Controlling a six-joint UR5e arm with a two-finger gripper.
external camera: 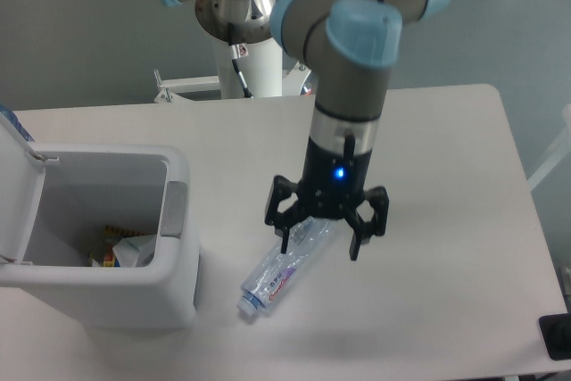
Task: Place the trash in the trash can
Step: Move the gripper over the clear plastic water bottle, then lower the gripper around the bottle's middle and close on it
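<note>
A crushed clear plastic bottle (pixel 277 274) with a blue-red label lies on the white table, cap end toward the front left. My gripper (pixel 319 249) hangs open directly over the bottle's far end, still high above it, nothing gripped. The trash can (pixel 174 287) stands at the front left with its lid (pixel 12 180) swung open. Inside it lies a folded white paper card (pixel 134 252) among other scraps.
The white table (pixel 446 220) reaches to the right and front edges. A dark object (pixel 556 336) sits at the front right corner. The robot's base column (pixel 254 69) stands behind the table's far edge.
</note>
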